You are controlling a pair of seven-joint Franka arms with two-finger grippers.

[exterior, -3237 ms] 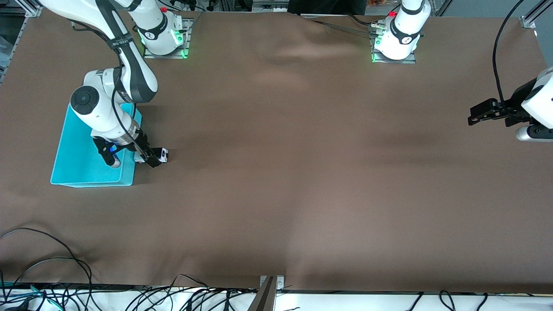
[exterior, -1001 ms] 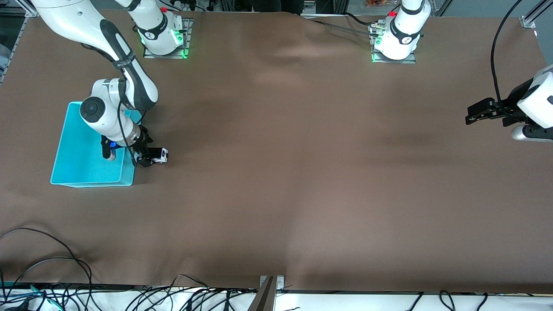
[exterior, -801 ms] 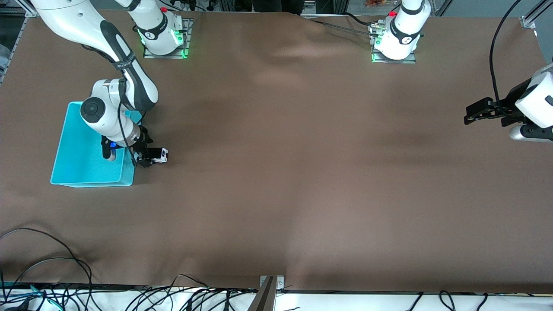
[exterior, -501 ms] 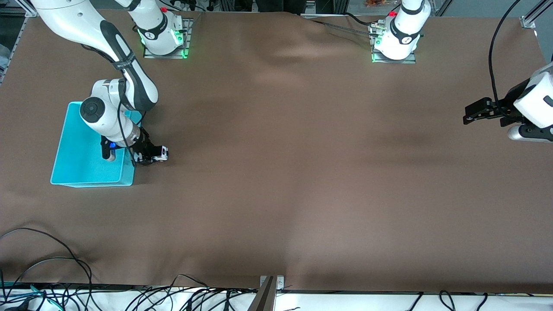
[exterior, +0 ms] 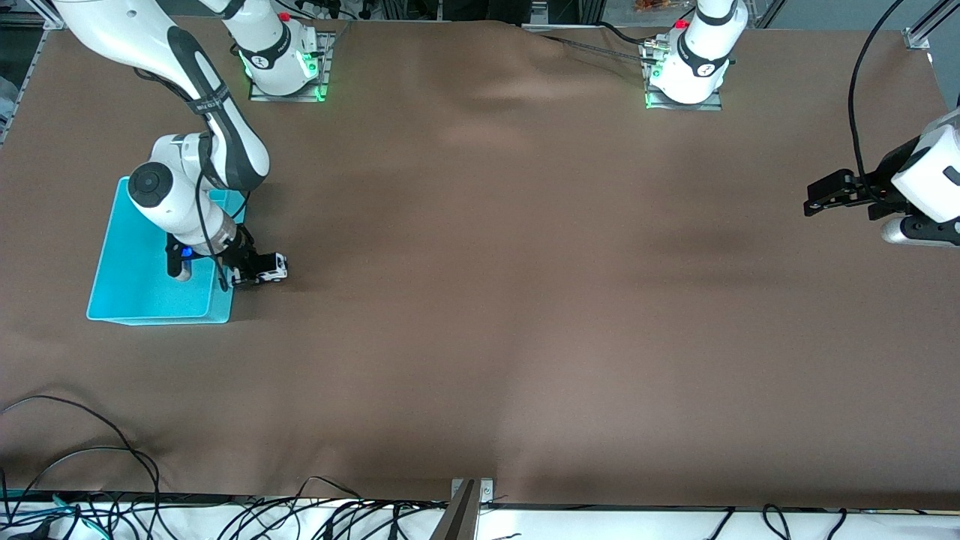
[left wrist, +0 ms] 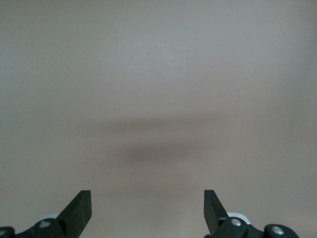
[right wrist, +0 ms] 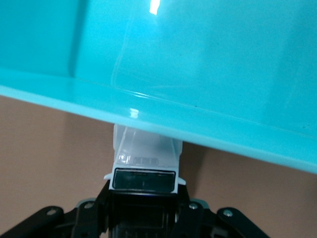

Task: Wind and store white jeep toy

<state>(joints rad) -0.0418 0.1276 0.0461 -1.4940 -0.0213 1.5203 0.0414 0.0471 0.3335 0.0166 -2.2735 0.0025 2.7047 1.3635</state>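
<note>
The small boxy white jeep toy (exterior: pixel 268 268) with its black roof and black wheels sits on the brown-covered bench (exterior: pixel 525 300) right beside the shallow cyan plastic bin (exterior: pixel 127 296), its nose almost at the bin's wall, and the right gripper (exterior: pixel 251 268) has just snapped its jaws from wide to clamped on the toy's sides, nudging it a touch toward the bin. I'd say the grasp is now made, so pulling it back to wind it can begin. The left gripper (exterior: pixel 821 201) waits well away from the bin, over the left arm's end of the bench, jaws wide and holding nothing.
</note>
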